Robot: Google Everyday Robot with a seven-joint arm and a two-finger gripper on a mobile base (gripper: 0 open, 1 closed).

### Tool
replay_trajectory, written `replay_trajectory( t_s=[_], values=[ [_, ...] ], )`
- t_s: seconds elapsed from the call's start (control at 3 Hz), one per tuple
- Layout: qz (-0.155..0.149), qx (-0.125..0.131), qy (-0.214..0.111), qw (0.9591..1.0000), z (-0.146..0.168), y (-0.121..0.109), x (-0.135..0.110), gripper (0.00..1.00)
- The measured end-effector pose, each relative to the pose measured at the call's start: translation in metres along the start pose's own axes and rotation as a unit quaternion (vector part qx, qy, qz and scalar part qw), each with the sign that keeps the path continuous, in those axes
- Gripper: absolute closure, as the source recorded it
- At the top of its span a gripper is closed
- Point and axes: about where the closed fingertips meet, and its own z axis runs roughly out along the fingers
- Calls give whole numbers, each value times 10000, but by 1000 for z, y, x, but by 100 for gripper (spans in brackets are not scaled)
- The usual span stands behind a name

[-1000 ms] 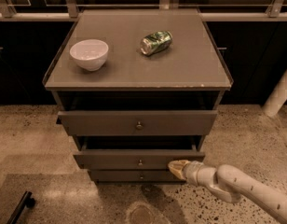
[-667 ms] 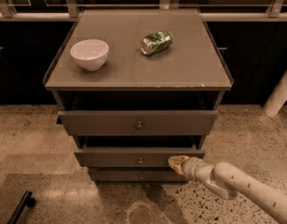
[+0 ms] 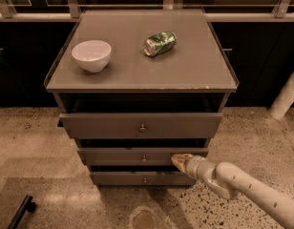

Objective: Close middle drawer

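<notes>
Camera view, single entry list.

1. Table (image 3: 113, 78): grey-brown drawer unit with a flat top, seen from the front and above. It stands on a speckled stone floor (image 3: 37, 142).
2. Bowl (image 3: 91, 55): white, upright, on the table top near the left edge, about midway between front and back.
3. Can (image 3: 160, 43): green and silver, lying on its side near the middle of the top, toward the back edge. It is well apart from the bowl.
4. Top drawer (image 3: 99, 126): the widest and tallest front, below the table's front edge. It is pulled out, with a dark gap showing above it.
5. Middle drawer (image 3: 118, 155): slim front with a small round knob (image 3: 143, 158) at its centre, directly under the top drawer. It stands partly open, with a dark slot above the panel, and its front sits a little behind that of the top drawer.
6. Bottom drawer (image 3: 123, 178): the narrowest front, lowest and set furthest back.
7. Gripper (image 3: 181, 159): tan tip at the right end of the middle drawer's front, right of the knob, apparently touching the panel. Whether it is apart or together cannot be told.
8. Arm (image 3: 242, 185): pale and jointed, entering from the lower right corner of the view.
9. Post (image 3: 286, 97): white, on the floor to the right of the table.
</notes>
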Motion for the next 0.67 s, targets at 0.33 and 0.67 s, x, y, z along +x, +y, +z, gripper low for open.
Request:
replay_trajectory(
  t_s=[0.33, 0.67],
  values=[
    [51, -54, 23, 10000, -3, 0, -4, 100],
    [470, -217, 243, 9984, -52, 2, 17, 100]
  ],
)
